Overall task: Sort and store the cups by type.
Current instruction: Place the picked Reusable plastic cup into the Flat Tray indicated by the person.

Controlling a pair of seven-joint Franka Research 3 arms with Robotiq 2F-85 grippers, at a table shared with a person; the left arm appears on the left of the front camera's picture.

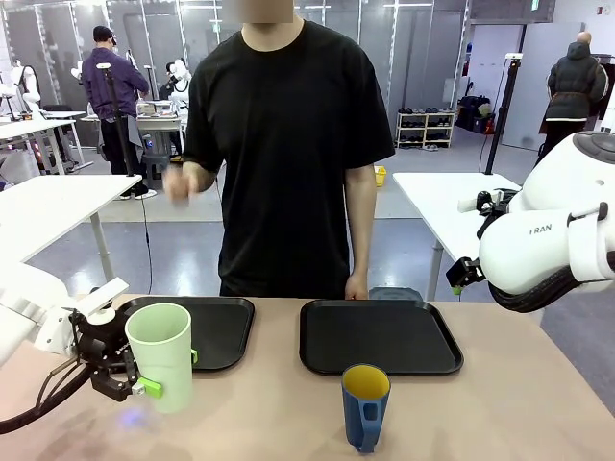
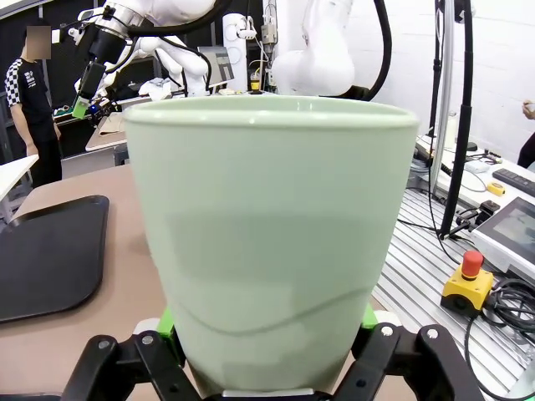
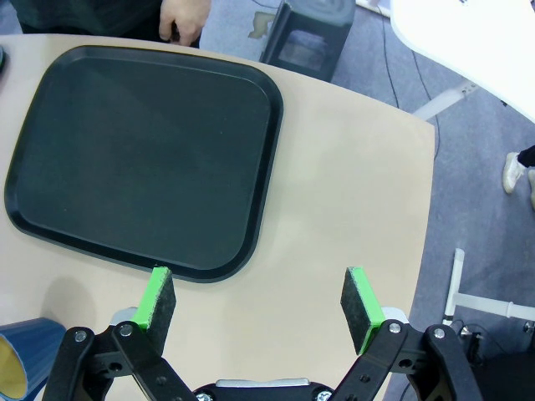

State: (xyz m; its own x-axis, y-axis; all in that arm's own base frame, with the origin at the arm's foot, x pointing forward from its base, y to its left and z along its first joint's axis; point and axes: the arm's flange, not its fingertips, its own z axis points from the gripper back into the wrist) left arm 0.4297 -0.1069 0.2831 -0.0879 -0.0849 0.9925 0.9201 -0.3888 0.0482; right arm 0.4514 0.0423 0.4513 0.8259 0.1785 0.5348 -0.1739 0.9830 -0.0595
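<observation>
Bright, even indoor light with soft shadows.

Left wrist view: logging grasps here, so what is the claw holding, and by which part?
The left claw grips the mint-green tumbler by its lower wall, a green pad on either side.

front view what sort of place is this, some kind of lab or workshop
Most likely a robotics lab or test hall, not a home. Plain white work tables stand on a bare grey floor behind the person, and the left wrist view has a red emergency stop button beside loose cables.
</observation>
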